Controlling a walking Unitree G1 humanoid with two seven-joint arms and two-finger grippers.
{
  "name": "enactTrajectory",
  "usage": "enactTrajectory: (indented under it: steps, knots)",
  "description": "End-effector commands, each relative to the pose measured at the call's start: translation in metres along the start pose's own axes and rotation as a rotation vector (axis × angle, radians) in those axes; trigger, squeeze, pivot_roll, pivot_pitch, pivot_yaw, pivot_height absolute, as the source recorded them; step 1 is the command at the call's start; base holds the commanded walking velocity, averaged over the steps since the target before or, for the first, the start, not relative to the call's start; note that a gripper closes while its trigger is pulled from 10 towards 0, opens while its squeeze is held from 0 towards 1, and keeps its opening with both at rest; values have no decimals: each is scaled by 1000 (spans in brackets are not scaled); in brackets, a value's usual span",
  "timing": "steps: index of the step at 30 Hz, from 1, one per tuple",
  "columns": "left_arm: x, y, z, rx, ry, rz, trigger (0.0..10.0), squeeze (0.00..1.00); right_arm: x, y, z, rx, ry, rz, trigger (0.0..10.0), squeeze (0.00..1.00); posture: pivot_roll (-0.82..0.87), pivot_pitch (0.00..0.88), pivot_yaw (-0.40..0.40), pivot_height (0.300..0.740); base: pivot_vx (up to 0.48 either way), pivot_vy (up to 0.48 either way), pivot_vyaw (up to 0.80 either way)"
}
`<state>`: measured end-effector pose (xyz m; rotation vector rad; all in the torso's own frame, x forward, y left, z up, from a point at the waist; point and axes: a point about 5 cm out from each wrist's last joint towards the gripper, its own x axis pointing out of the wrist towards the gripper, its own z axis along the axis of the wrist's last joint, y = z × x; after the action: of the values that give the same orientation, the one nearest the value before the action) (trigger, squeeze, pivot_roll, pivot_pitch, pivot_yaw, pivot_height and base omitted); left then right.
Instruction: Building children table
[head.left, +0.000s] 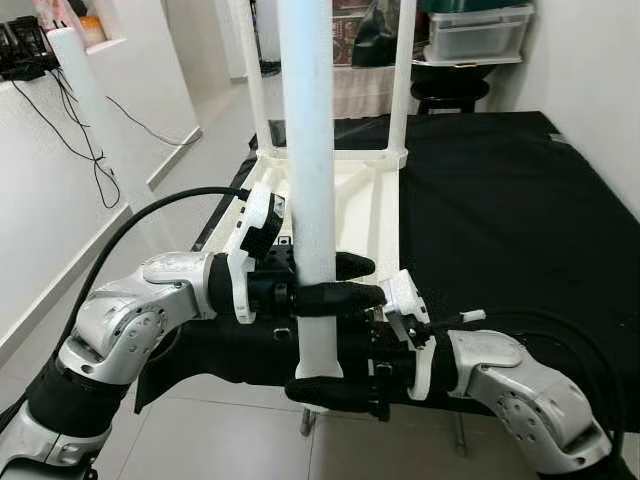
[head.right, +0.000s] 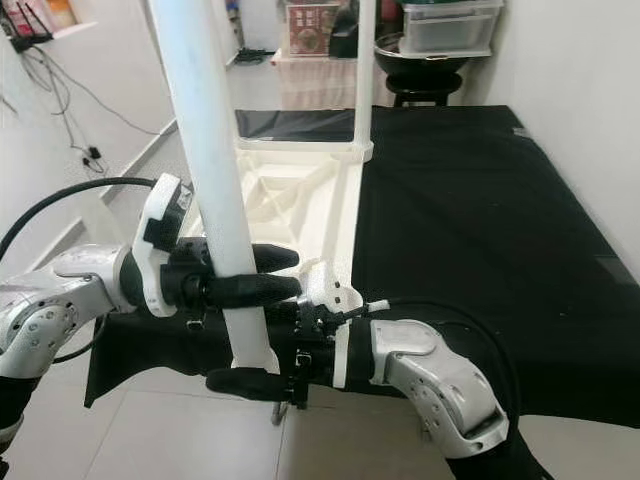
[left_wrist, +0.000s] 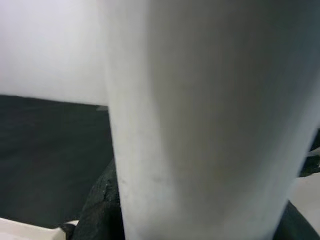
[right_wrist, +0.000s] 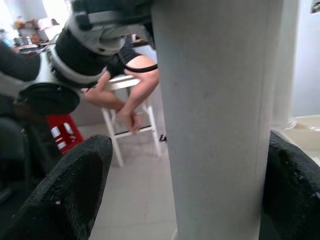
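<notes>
- The white table leg (head.left: 310, 150) is held upright in the air in front of the near edge of the upturned children's table (head.left: 345, 205), and its top is cut off by the frame.
- My left gripper (head.left: 335, 283) is clamped on that leg from the left, one black finger in front of it and one behind.
- My right gripper (head.left: 325, 385) is open around the same leg lower down, near its foot, coming in from the right; its fingers (right_wrist: 75, 190) sit on either side of the leg in the right wrist view.
- The table lies with its ribbed underside up on a black cloth (head.left: 500, 220), along the cloth's left edge; two more legs (head.left: 402, 70) rise at its far corners.
- Beyond the table a dark stool (head.left: 450, 92) carries a clear storage bin (head.left: 478, 32); what is inside it I cannot make out.
- The left wrist view is blurred, with the leg right up against the lens.
- Right of the table the black cloth lies open and flat out to its far edge.
- Left of the table there is a strip of tiled floor (head.left: 215, 130) and a white wall with black cables (head.left: 70, 140) hanging down.
- In the right wrist view a person's bare legs show, seated on a white stool (right_wrist: 127, 120), beside a red crate (right_wrist: 62, 132).
</notes>
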<state>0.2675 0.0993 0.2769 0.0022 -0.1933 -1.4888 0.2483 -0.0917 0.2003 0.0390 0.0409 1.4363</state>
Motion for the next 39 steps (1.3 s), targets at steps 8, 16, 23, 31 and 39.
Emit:
enactTrajectory:
  steps: [8,16,23,31,39]
  knots:
    - [8,2,3,42,-53,15,0,0,42,-9,-17,56,63,-102,10000,0,-66,72,60,740,0,0,0]
    - [10,2,4,44,-74,18,0,0,47,-15,-17,73,26,-160,0,0,-66,70,59,740,0,0,0]
    - [12,2,2,40,-83,22,0,0,49,-18,-20,71,33,-191,0,0,-64,68,59,740,0,0,0]
    - [10,7,4,75,-110,95,10000,1000,47,-26,-19,69,5,-270,0,0,-63,67,62,740,0,0,0]
    - [-17,30,30,151,-221,381,10000,1000,18,-70,-12,76,-76,-634,0,0,-53,63,64,740,0,0,0]
